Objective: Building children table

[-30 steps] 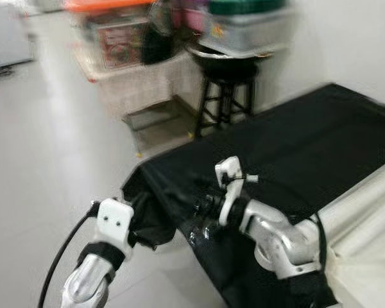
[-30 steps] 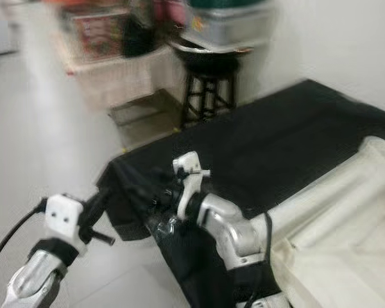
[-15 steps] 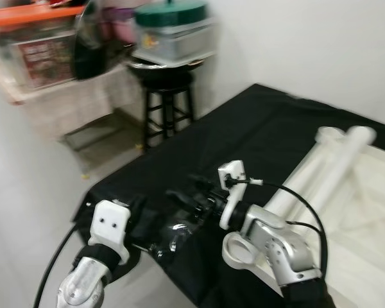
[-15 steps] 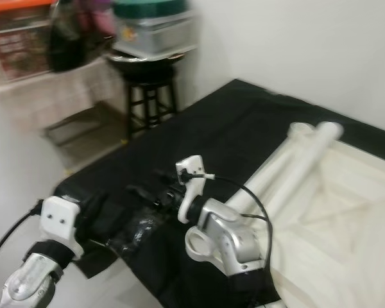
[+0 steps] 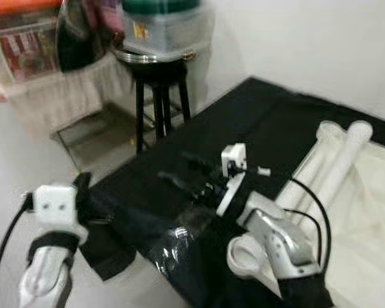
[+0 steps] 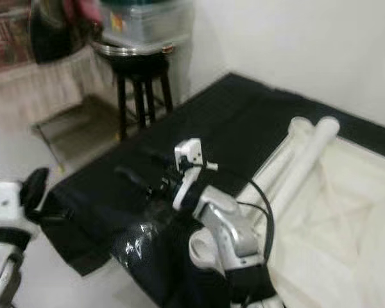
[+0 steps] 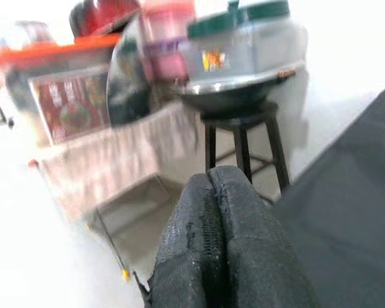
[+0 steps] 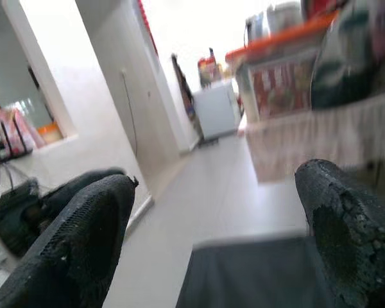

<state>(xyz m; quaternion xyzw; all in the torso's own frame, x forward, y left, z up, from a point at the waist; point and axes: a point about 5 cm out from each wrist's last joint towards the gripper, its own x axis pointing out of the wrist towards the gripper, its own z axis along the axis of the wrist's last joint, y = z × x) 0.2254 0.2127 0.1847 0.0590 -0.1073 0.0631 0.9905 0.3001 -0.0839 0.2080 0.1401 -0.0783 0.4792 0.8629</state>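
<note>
Two white round table legs (image 5: 333, 157) lie side by side on a cream tabletop panel (image 5: 372, 231), which rests on a black cloth-covered surface (image 5: 269, 122). My right gripper (image 5: 173, 167) reaches out over the black cloth's near corner, left of the legs, open with nothing between its fingers (image 8: 83, 237). My left gripper (image 5: 83, 185) hovers off the cloth's left edge above the floor. Its fingers (image 7: 199, 244) are pressed together, shut and empty, pointing toward the stool.
A black stool (image 5: 160, 96) carrying a metal basin and a green-lidded plastic box (image 5: 163, 22) stands beyond the cloth's far left corner. Cluttered shelves with a fabric skirt (image 5: 64, 96) line the back left. A white wall runs behind the cloth. Pale floor (image 5: 13, 154) lies left.
The view has swung right, bringing the white legs and cream panel into sight. My left arm has moved left and up, away from the cloth's corner. The right gripper stays open.
</note>
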